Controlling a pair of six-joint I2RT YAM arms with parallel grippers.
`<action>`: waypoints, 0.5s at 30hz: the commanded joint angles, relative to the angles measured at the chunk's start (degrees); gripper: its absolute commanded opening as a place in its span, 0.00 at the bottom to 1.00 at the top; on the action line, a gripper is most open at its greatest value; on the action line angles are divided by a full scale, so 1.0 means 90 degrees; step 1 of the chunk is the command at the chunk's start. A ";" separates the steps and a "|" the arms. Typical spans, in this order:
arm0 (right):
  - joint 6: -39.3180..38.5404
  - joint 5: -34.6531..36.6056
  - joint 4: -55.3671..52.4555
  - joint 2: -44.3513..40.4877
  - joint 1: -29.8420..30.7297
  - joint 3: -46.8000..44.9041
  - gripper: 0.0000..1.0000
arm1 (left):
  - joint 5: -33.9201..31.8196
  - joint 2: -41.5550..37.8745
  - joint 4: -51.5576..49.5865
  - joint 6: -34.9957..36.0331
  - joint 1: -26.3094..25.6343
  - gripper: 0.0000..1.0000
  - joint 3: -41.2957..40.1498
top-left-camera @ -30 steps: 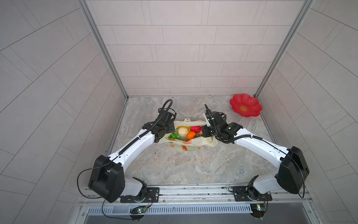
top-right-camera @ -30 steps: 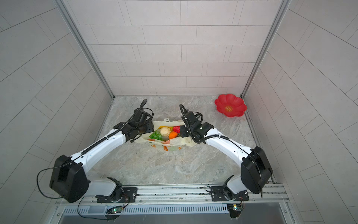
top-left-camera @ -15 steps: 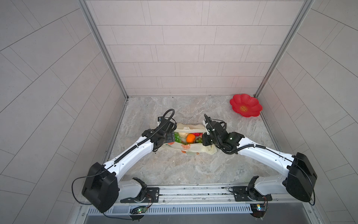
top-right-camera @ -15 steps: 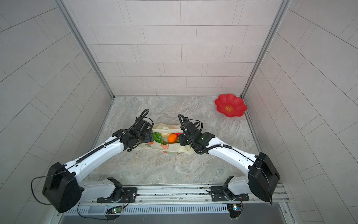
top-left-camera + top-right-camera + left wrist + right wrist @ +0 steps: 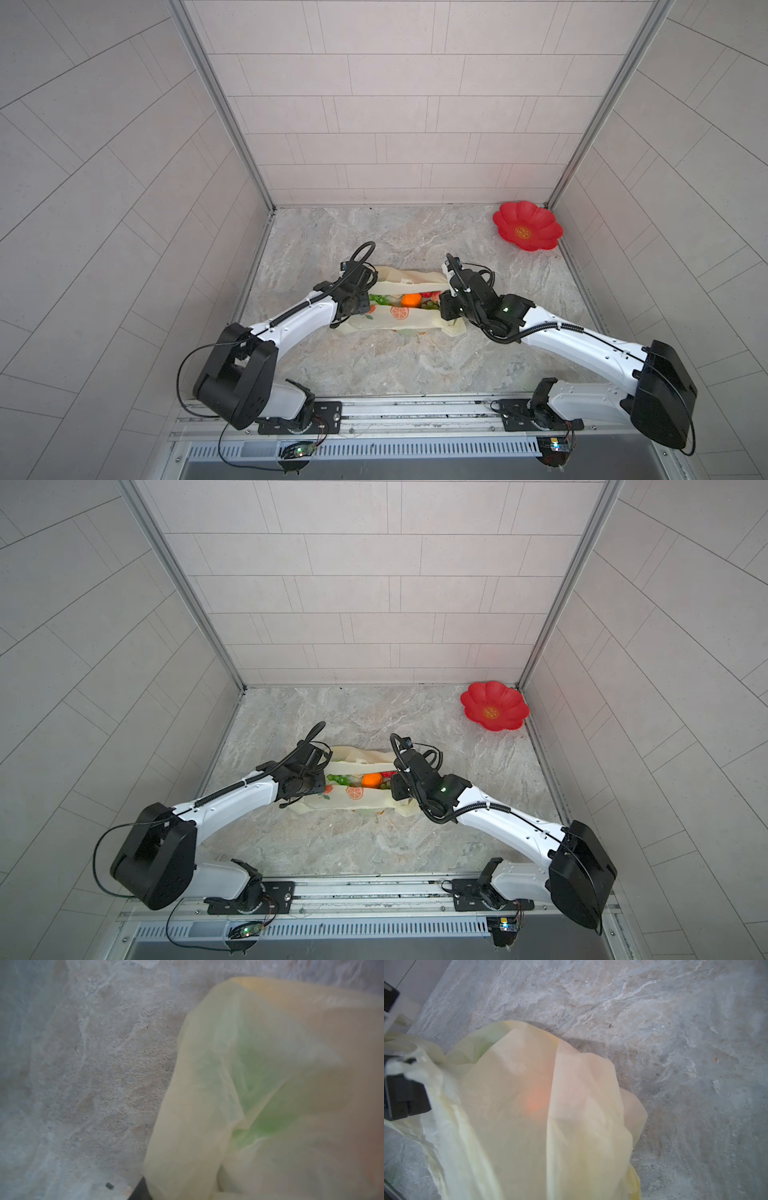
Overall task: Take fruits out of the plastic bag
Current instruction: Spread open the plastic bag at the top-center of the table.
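The pale-yellow plastic bag (image 5: 415, 319) (image 5: 374, 796) lies stretched left to right on the marble floor, its mouth a narrow slit. Inside the slit show fruits: an orange (image 5: 411, 299) (image 5: 371, 780), green grapes (image 5: 377, 298) (image 5: 337, 778) and red pieces (image 5: 430, 295). My left gripper (image 5: 365, 301) (image 5: 322, 783) sits at the bag's left end; bag film (image 5: 270, 1064) covers its jaws, and green shows through. My right gripper (image 5: 445, 308) (image 5: 395, 788) is shut on the bag's right end; the film (image 5: 529, 1126) hangs from it with an orange glow behind.
A red flower-shaped plate (image 5: 525, 226) (image 5: 494, 706) lies in the back right corner. Tiled walls close the floor on three sides. The arms' base rail (image 5: 415, 409) runs along the front edge.
Both arms have drawn the bag a little toward the front and lower. Its mouth has gone from wide open to a narrow slit, hiding most fruits.
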 commanded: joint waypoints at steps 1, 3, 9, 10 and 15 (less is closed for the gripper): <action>0.0026 -0.0083 0.0436 -0.0226 -0.0375 -0.0260 0.00 | 0.0661 -0.0438 0.0564 -0.0003 0.0192 0.16 -0.0188; 0.0046 -0.0540 0.0806 -0.0241 -0.0794 -0.0455 0.00 | 0.1202 -0.0673 0.0813 -0.0093 0.0507 0.04 -0.0320; 0.0294 -0.1643 0.1708 -0.0070 -0.1928 -0.0501 0.00 | 0.2112 -0.1501 0.1718 -0.0394 0.1175 0.00 -0.0878; 0.0396 -0.1793 0.1799 -0.0004 -0.2082 -0.0455 0.00 | 0.2268 -0.1598 0.1926 -0.0489 0.1255 0.00 -0.0994; 0.0538 -0.2141 0.1896 0.0794 -0.2400 0.0117 0.00 | 0.2494 -0.1651 0.2352 -0.0440 0.1340 0.00 -0.1274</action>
